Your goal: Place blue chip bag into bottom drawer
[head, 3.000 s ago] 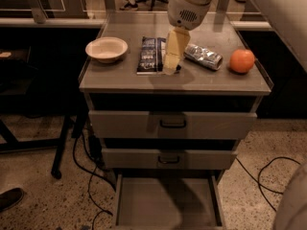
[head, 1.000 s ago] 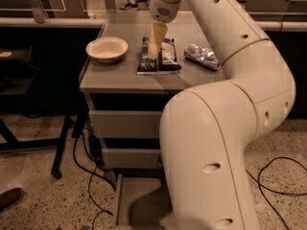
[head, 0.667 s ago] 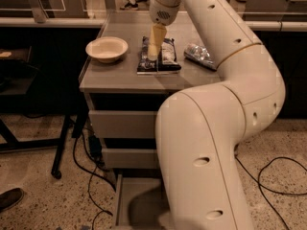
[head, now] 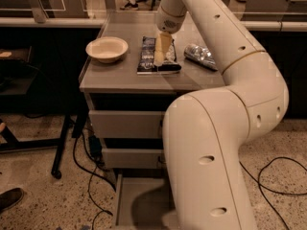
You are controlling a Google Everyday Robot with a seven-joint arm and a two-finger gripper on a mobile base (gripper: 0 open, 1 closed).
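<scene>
We were at the start of the job: the grab. The blue chip bag point(head: 146, 56) lay flat on the cabinet top point(head: 124, 78), between the white bowl point(head: 107, 48) and the silver packet point(head: 200, 55). It was not lifted yet.

Our gripper point(head: 162, 56) pointed down at a slant over the middle of the bag. Its tip was right at the bag, touching it or just above it. We could not tell if the claw was loose or squeezed on the bag, because it looked like one pale shape against the dark foil.

The bottom drawer point(head: 139, 200) was pulled out, way down by the floor. Its grey floor looked bare where we could see it. Our big white arm point(head: 216, 128) hid part of it. The two upper drawers point(head: 127, 123) were pushed in.

We thought the next move needed a good pinch. A flat bag is hard to pick up, so the claw would have to press down and catch the foil. If the pinch was weak, the bag might slip out.

After that the bag would have a long way to go: up off the top, out past the front edge, and down low into the open drawer. The bowl sat near the bag, so we would need to lift without bumping it.
</scene>
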